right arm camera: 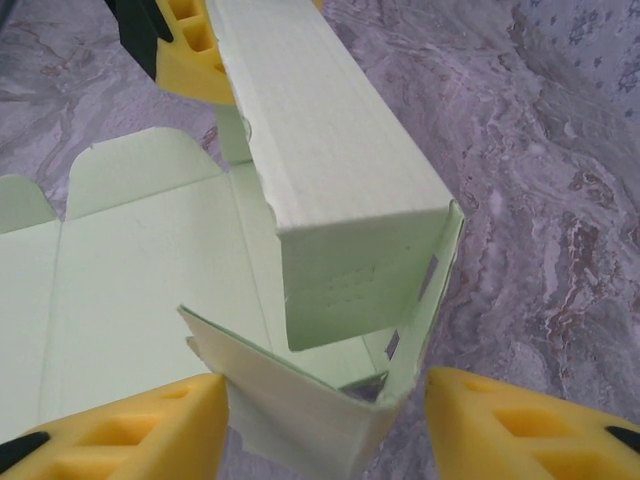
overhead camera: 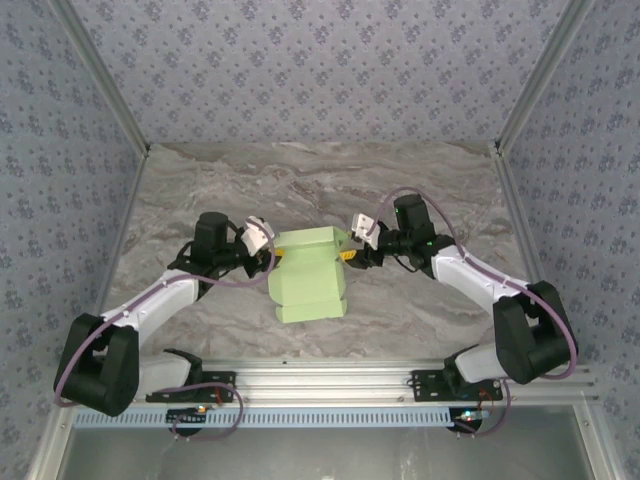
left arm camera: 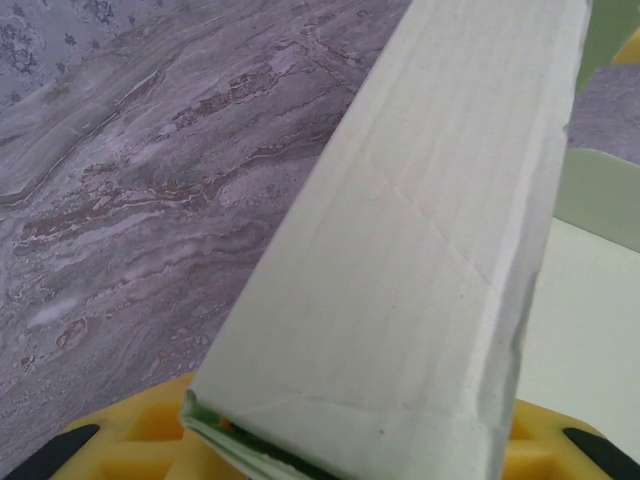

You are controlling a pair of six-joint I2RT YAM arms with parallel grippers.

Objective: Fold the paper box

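While left gripper (left arm camera: 335, 440) pinches box (overhead camera: 308, 285) wall, right gripper (right arm camera: 325, 400) straddles right flap, jaws apart: lopsided squeeze could crumple corner, twist box free.

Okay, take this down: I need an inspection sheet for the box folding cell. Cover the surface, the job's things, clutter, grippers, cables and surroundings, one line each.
Surface: grey marble-pattern table, no damage seen.
Job's things: pale green paper box, partly folded; one long wall is raised, and other panels and flaps are still open.
Clutter: nothing seen.
Grippers: left gripper shut on one end of the raised wall; right gripper open, straddling the raised corner at the other end.
Cables: purple cables run along both arms, apart from the box.
Surroundings: patterned blue-grey walls on three sides; aluminium rail at the near edge.
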